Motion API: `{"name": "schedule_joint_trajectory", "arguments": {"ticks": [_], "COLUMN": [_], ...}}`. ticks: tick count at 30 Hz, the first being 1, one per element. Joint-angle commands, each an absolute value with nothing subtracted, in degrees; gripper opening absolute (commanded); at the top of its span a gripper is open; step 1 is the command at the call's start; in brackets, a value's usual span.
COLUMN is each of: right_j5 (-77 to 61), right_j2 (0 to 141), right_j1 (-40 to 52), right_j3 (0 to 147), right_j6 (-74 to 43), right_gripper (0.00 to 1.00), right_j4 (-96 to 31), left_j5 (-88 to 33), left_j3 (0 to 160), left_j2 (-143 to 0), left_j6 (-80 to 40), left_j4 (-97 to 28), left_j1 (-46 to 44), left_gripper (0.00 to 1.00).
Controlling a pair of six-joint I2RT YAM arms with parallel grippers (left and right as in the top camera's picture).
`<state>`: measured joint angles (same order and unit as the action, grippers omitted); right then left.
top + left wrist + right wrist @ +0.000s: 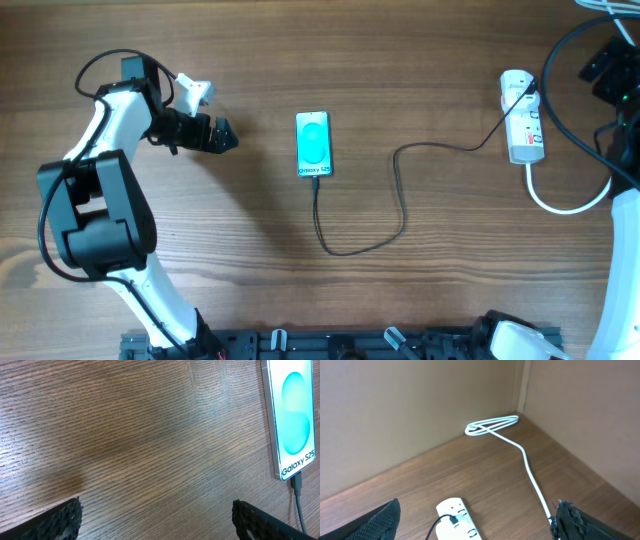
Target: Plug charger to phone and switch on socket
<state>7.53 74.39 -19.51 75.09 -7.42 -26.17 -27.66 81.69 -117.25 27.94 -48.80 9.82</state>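
Lying flat, the Galaxy S25 phone (313,144) has the charger (400,190) plugged into its bottom edge. Open tabletop (262,150) separates it from the spread left gripper (220,134). Well right of it, the socket (523,117) sits by the right gripper (477,517), also spread.

Only two fingertip corners of the left gripper (156,521) are in frame, the rest is cut off. Ahead-right of it the phone (292,420) is clipped by the top edge. The charger (299,505) leaves the bottom edge beside the right-hand tip. Of the right gripper (477,522), tips only. The socket (455,519) between them is cut at the bottom, switch state unreadable. The white cord (529,467) disappears behind one tip.
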Motion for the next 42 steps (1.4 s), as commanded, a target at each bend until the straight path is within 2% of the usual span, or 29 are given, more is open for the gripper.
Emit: {"name": "schedule_joint_trajectory", "arguments": {"ticks": [1,5,7,14,20,26,29,35,42], "right_j5": [6.5,6.6,11.1,12.6,11.4,-0.9,-2.2,-2.2,-5.7], "right_j2": [73.7,73.7,74.1,75.5,75.5,75.5,75.1,72.1,65.8], "right_j1": [-16.1,-11.6,-10.2,-10.0,-9.9,-9.9,-8.7,-4.3,-2.5], "right_j3": [75.3,75.3,75.3,75.3,75.3,75.3,73.3,60.7,37.2], "right_j6": [-7.6,-7.6,-7.6,-7.3,-3.1,-3.1,-3.1,-3.1,-3.1], "right_gripper": [1.0,1.0,1.0,1.0,1.0,1.0,1.0,1.0,1.0], "right_j4": [-28.1,-28.4,-28.1,-28.9,-53.7,-57.7,-60.1,-52.2,-31.9], "left_j5": [-27.5,-27.5,-27.5,-27.5,-27.5,-27.5,-27.5,-27.5,-27.5], "left_j3": [81.6,81.6,81.6,81.6,81.6,81.6,81.6,81.6,81.6], "left_j2": [-117.1,-117.1,-117.1,-117.1,-117.1,-117.1,-117.1,-117.1,-117.1], "left_j6": [28.0,28.0,28.0,28.0,28.0,28.0,28.0,28.0,28.0], "left_j4": [-48.8,-48.8,-48.8,-48.8,-48.8,-48.8,-48.8,-48.8,-48.8], "left_j1": [10.0,10.0,10.0,10.0,10.0,10.0,10.0,10.0,10.0], "left_gripper": [1.0,1.0,1.0,1.0,1.0,1.0,1.0,1.0,1.0]}}
